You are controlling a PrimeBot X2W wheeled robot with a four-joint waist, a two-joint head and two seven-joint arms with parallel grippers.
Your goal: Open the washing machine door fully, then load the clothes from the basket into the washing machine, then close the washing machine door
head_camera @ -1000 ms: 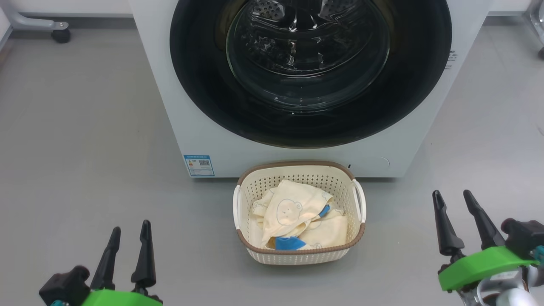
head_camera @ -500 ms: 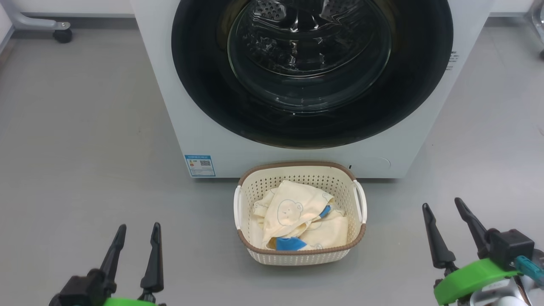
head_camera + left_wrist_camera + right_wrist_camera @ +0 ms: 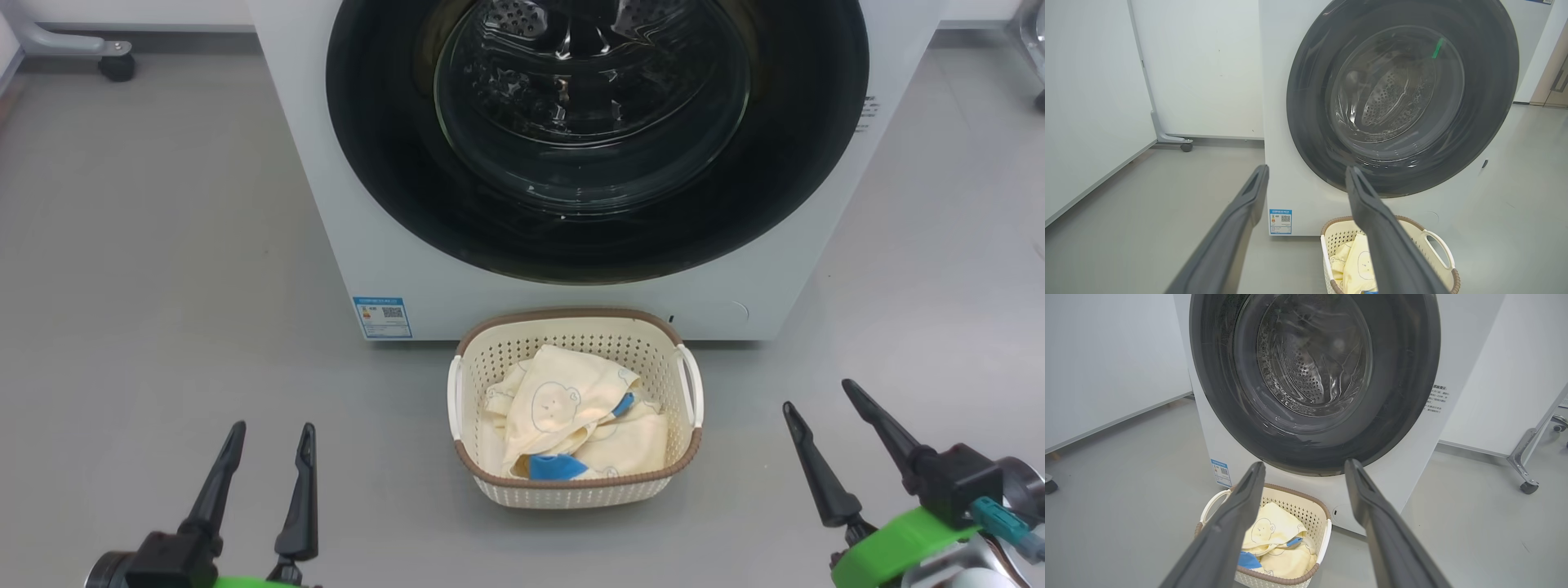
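Two spread hands, washer point(image 3: 367, 278) door point(image 3: 392, 163) shut.
left hand point(image 3: 273, 425) lower left, right hand point(image 3: 818, 394) lower right; clothes point(image 3: 563, 408) sit in the basket point(image 3: 571, 314), lower centre, just beside the washer.

The basket point(image 3: 571, 492) stands on the grey floor point(image 3: 163, 245), and the clothes point(image 3: 563, 408) lie inside it. Just behind the basket is the washing machine point(image 3: 392, 245), with the washing machine door point(image 3: 384, 122) closed. Well to the left of the basket, the left gripper point(image 3: 273, 425) has its fingers spread and holds nothing. Well to the right of it, the right gripper point(image 3: 817, 394) is the same.
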